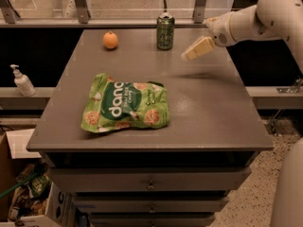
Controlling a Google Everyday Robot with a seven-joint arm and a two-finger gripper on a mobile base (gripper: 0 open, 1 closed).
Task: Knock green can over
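In the camera view, your green can [165,31] stands upright near the back edge of the tabletop [208,108], well apart from the orange [110,40]. So the knock is not yet done. Your claw [189,54] hangs just beside the can, on the arm's side, not touching it. It is released. By my reading, the whole sideways push is left.

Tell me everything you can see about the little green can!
The green can is slim and dark green, metal-looking, with a silver top rim and pale markings on its side. It stands upright near the far edge of the table, touching only the tabletop. The gripper hovers close beside it on the right of the picture, not touching it.
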